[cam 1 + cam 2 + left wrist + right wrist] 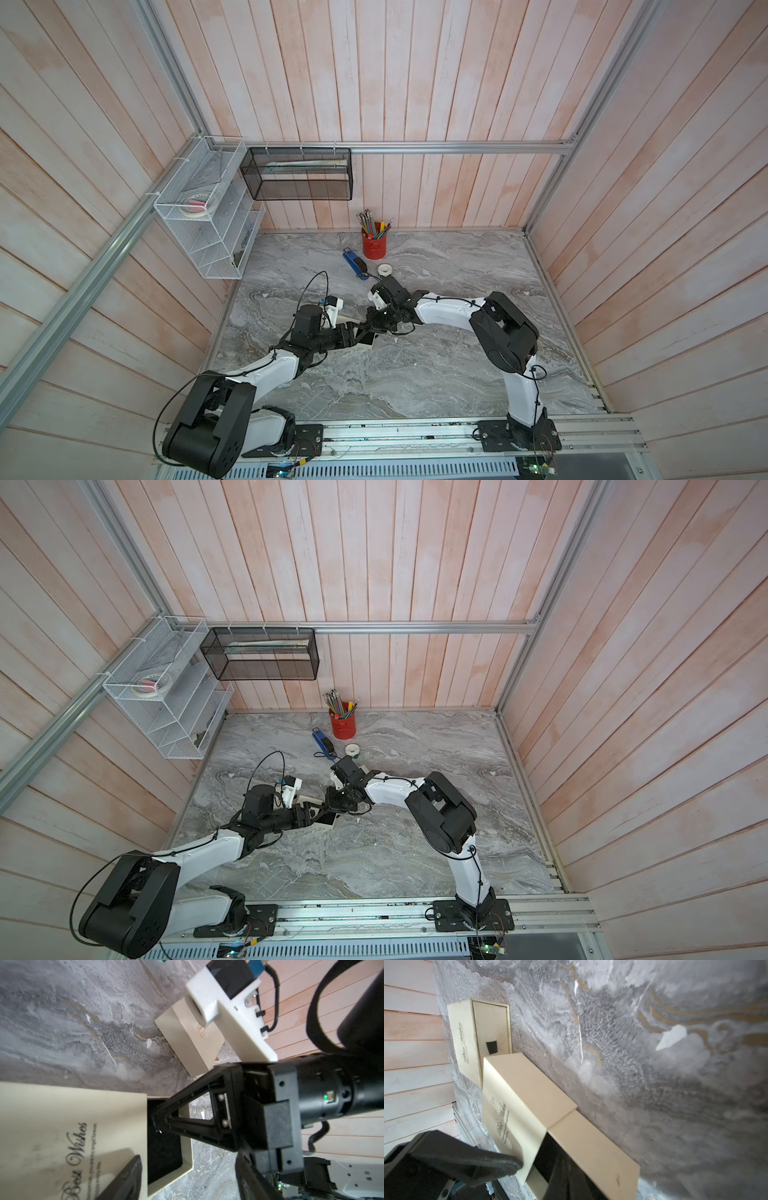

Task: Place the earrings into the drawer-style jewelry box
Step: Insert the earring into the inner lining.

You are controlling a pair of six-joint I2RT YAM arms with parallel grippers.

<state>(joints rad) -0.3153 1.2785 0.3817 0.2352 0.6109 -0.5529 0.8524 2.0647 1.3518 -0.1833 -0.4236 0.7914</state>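
Observation:
The cream drawer-style jewelry box (62,1115) marked "Best Wishes" lies mid-table, also seen in both top views (369,341) (329,820). Its black-lined drawer (164,1153) is pulled out. My right gripper (156,1126) (372,322) (542,1159) is shut, with its tip over the open drawer. A tiny silver earring (159,1131) shows right at that tip. My left gripper (188,1167) (360,332) is open, one finger (124,1178) above the box's sleeve and the other beyond the drawer. No other earring shows.
A second cream box (191,1043) (465,1032) lies just behind the first, partly under the right wrist camera mount. At the back stand a red pencil cup (372,245), a blue stapler (354,264) and a tape roll (385,270). Wire shelves (203,216) hang on the left wall.

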